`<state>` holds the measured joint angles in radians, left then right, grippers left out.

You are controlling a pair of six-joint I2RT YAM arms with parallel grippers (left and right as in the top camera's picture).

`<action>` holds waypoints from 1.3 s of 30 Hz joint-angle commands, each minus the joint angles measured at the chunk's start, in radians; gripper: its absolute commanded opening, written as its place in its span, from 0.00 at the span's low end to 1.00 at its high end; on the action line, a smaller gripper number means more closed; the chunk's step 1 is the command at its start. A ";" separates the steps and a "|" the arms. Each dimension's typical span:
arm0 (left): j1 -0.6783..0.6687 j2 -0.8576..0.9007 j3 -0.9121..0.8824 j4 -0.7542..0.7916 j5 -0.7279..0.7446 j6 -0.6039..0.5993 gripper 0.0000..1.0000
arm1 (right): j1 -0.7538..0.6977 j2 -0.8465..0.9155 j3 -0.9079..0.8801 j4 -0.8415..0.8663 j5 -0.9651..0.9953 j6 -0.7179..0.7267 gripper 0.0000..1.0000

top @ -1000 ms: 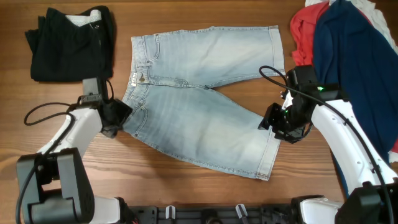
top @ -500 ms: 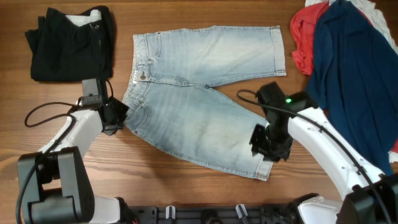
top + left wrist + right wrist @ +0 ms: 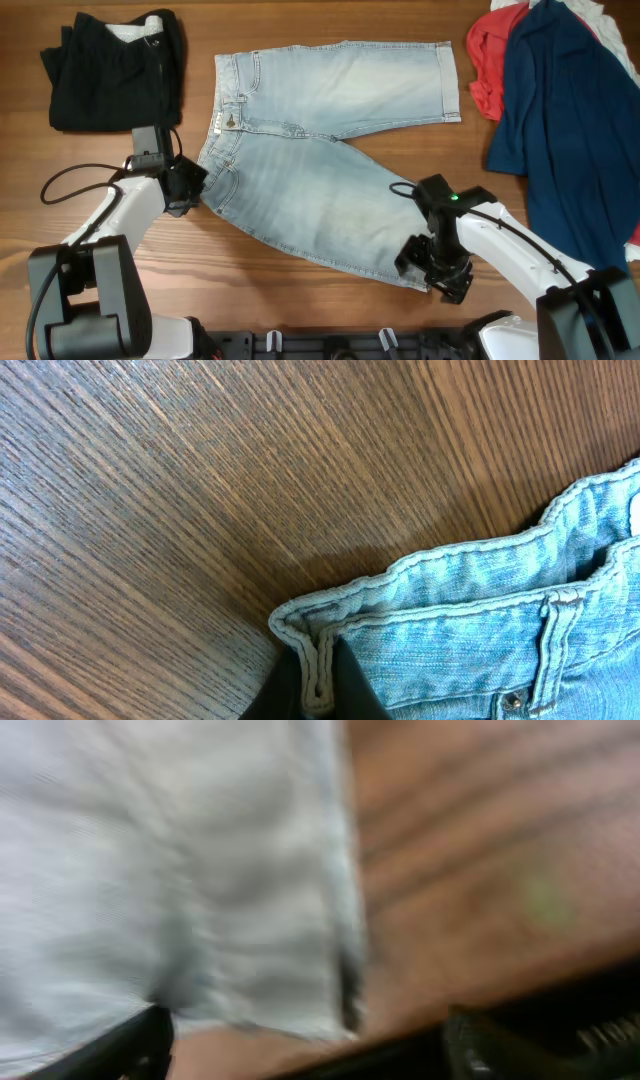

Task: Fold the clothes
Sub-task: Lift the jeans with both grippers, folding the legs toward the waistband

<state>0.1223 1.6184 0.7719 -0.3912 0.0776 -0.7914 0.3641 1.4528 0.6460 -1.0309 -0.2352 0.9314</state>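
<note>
Up close, left tool (image 3: 318, 688) clamped on shorts (image 3: 330, 200) waistband, right tool (image 3: 310, 1035) apart at hem

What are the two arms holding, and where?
The left tool pinches the denim shorts at the waistband corner. The right tool stands open at a leg hem, holding nothing.

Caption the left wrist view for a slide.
Left gripper pinches the waistband corner of the light-blue faded denim shorts on the brown wood-grain table.
</note>
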 commanded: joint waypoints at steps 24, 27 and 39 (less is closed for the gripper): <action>-0.005 0.018 -0.013 -0.026 0.030 0.002 0.04 | -0.028 -0.004 -0.060 0.208 -0.008 -0.072 0.04; -0.005 -0.011 -0.013 -0.045 0.034 0.041 0.04 | -0.116 -0.005 0.058 0.153 0.035 -0.149 0.04; -0.005 -0.572 -0.011 -0.198 0.038 0.104 0.04 | -0.451 -0.012 0.620 -0.064 0.117 -0.542 0.04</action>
<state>0.1078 1.1717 0.7582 -0.5465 0.1631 -0.7227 -0.0368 1.4509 1.1931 -1.0618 -0.1997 0.5129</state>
